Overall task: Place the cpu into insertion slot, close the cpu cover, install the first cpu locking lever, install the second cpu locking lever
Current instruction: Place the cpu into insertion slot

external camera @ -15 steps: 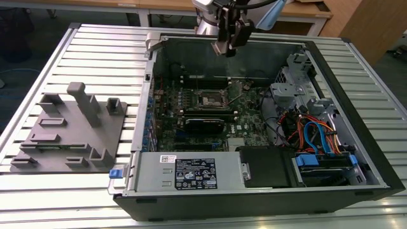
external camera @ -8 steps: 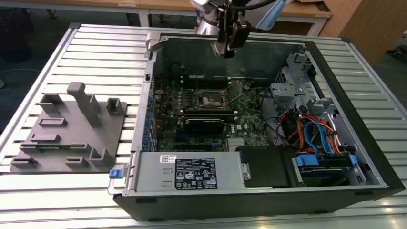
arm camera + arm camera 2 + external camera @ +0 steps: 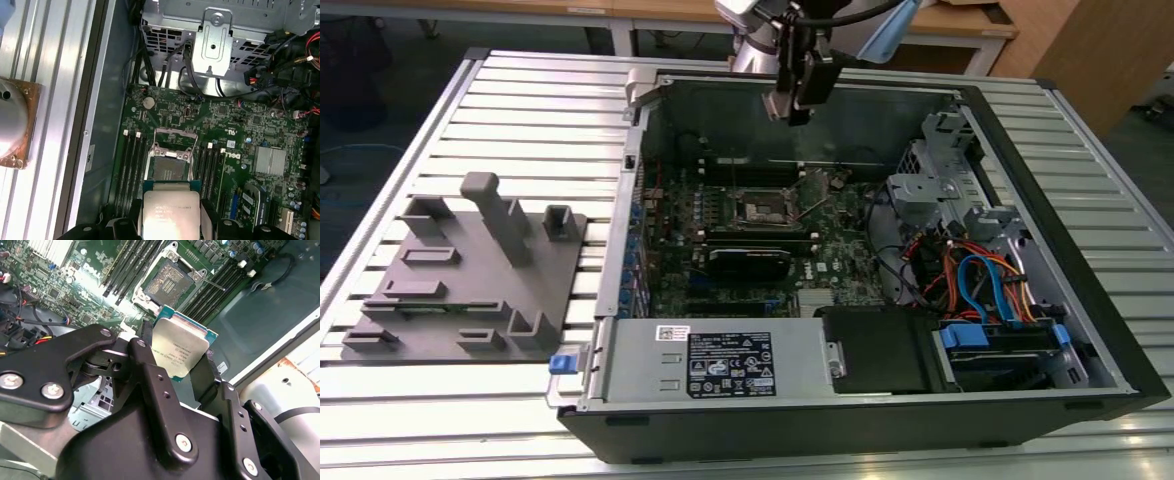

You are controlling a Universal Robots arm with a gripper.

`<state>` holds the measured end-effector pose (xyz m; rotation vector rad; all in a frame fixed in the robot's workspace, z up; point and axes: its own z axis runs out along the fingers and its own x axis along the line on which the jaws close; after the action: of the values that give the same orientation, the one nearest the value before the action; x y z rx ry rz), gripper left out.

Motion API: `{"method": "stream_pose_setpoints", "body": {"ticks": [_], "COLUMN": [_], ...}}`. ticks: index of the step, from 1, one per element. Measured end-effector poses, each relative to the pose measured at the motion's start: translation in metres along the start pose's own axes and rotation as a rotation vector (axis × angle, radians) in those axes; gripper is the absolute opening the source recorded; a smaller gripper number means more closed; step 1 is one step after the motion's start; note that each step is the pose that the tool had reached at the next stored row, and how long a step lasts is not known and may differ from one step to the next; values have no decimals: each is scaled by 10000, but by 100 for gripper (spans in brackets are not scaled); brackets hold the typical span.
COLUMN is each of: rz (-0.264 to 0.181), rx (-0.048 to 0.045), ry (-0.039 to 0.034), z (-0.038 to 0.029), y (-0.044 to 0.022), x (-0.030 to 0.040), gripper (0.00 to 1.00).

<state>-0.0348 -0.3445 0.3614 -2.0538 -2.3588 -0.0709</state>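
We see the open computer case [image 3: 854,440] on the slatted desk [image 3: 454,420]. Above its green board [image 3: 240,125], our pincer [image 3: 178,367] is clamped on the cpu [image 3: 181,345] by two edges, silver top showing, held clear of the insertion slot [image 3: 167,284] below the pincer.

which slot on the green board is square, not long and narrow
The insertion slot: a dark square recess with a silver rim, between two banks of long black memory slots. The gripper holds the cpu, not yet seated.

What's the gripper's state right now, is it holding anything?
Gripper: shut on the cpu, held clear of the motherboard; the cpu is not yet in the insertion slot.
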Motion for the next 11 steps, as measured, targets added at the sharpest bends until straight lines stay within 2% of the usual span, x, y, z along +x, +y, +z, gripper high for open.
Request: {"method": "stream_pose_setpoints", "body": {"ticks": [11], "rz": [389], "rx": [13], "ry": [-8], "z": [83], "y": [-2], "x": [-3], "gripper": [54]}}
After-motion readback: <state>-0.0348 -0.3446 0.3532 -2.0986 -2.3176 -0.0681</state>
